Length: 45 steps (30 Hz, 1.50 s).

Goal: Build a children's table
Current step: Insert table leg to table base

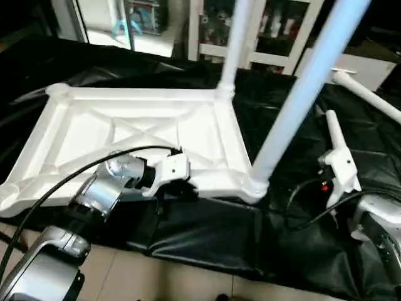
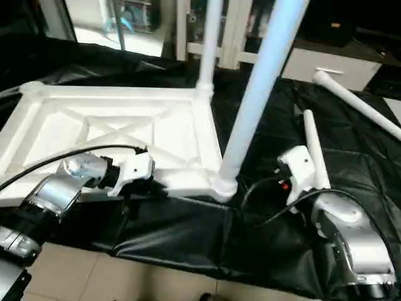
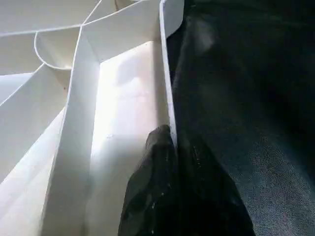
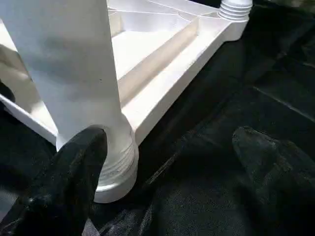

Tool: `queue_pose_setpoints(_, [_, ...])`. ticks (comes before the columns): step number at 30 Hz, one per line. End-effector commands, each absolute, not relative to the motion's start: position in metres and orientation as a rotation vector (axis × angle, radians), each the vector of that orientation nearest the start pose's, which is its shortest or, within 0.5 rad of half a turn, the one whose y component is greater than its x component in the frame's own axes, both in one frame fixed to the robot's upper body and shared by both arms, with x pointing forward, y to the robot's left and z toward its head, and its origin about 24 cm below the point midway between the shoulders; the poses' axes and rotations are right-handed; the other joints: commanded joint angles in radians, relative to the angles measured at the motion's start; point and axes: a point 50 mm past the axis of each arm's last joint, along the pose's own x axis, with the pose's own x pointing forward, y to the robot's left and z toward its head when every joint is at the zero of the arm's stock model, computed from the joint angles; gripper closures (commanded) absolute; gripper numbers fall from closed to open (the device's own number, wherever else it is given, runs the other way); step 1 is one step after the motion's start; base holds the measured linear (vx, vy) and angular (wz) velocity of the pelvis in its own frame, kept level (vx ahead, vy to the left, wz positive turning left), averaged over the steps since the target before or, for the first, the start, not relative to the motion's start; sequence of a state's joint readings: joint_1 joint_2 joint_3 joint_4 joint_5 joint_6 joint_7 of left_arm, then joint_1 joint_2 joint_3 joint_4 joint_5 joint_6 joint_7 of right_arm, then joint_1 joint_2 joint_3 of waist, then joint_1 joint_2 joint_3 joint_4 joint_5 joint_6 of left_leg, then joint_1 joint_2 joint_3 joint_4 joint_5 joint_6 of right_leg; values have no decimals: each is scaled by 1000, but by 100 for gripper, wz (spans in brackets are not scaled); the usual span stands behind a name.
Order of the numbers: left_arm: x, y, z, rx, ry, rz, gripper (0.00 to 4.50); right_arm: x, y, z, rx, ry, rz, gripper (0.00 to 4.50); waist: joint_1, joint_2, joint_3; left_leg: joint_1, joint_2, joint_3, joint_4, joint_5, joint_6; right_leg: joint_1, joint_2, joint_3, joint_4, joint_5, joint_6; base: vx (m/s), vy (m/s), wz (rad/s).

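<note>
- My left tool (image 3: pixel 165 162) is clenched on the near rim of the tabletop (image 1: pixel 135 128); in the left wrist view one black finger (image 3: pixel 152 191) sits inside the thin white wall and the other outside it.
- My right tool (image 4: pixel 167 177) is released, its two fingers (image 4: pixel 69 182) spread wide; one lies just beside the ribbed base of the near leg (image 1: pixel 307 84), the other over the black sheet (image 1: pixel 207 232).
- The tabletop lies underside up on the black sheet, its X-shaped ribs showing.
- I see two legs standing upright in corner sockets: the near leg at the near right corner, the far leg (image 1: pixel 233 44) at the far right corner.
- A third leg (image 2: pixel 315 147) lies on the sheet just beyond my right wrist; a fourth leg (image 1: pixel 366 94) lies farther off to the right.
</note>
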<state>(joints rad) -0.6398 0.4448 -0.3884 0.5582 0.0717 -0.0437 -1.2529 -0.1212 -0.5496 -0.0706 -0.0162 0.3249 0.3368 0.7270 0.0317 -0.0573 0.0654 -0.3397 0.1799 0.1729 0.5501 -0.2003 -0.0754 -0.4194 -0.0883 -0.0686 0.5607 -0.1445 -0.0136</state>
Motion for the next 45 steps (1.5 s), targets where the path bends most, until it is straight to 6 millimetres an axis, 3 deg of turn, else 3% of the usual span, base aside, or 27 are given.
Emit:
queue_pose_setpoints(1, [304,135,48,652,472,-1537,450,264,-229,84,-154,223,655,7,6,-4,-50,-10,46,-3,-54,-179,86,55,-55,45,-53,-277,-191,0,0,0])
queue_pose_setpoints(4, [305,132,53,644,406,-1546,450,263,-224,86,-132,206,694,7,7,-2,-51,-10,46,-3,-53,-166,90,57,-55,45,-50,-255,-199,0,0,0])
queue_pose_setpoints(5, [306,131,55,648,383,-1542,421,263,-223,86,-125,201,702,2,7,-3,-52,-10,46,-3,-52,-168,92,57,-55,45,-51,-256,-199,0,0,0])
queue_pose_setpoints(7, [309,127,60,614,350,-1541,421,263,-221,85,-124,196,709,2,8,-2,-51,-10,46,-3,-52,-172,91,57,-56,45,-51,-266,-198,0,0,0])
queue_pose_setpoints(9, [309,124,64,582,335,-1557,383,262,-219,84,-124,196,718,0,8,-2,-52,-9,46,-3,-51,-164,87,57,-55,44,-49,-260,-202,0,0,0])
queue_pose_setpoints(16, [312,111,69,602,267,-1553,321,261,-215,84,-123,193,733,0,7,0,-57,-11,46,-3,-43,-123,111,62,-54,44,-37,-144,-247,0,0,0])
queue_pose_setpoints(21, [317,101,64,638,269,-1521,275,262,-213,84,-125,188,740,0,10,-3,-56,-15,46,-3,-40,-146,110,62,-56,44,-41,-193,-232,0,0,0])
queue_pose_setpoints(28, [318,89,60,675,262,-1517,275,261,-209,86,-130,180,765,0,12,-4,-53,-15,45,-6,-42,-213,78,56,-55,42,-55,-338,-174,0,0,0])
queue_pose_setpoints(35, [320,91,53,704,296,-1496,275,259,-205,89,-110,158,812,0,17,3,-59,-13,47,-6,-40,-203,84,57,-55,42,-49,-277,-194,0,0,0])
queue_pose_setpoints(43, [318,95,51,656,332,-1540,348,268,-199,87,-125,172,872,0,18,-3,-63,-14,46,-5,-37,-193,79,59,-56,41,-44,-268,-204,0,0,0])
queue_pose_setpoints(45, [316,97,49,660,343,-1554,359,270,-196,88,-136,172,905,0,19,2,-62,-10,49,-4,-37,-191,80,56,-57,41,-44,-259,-213,0,0,0])
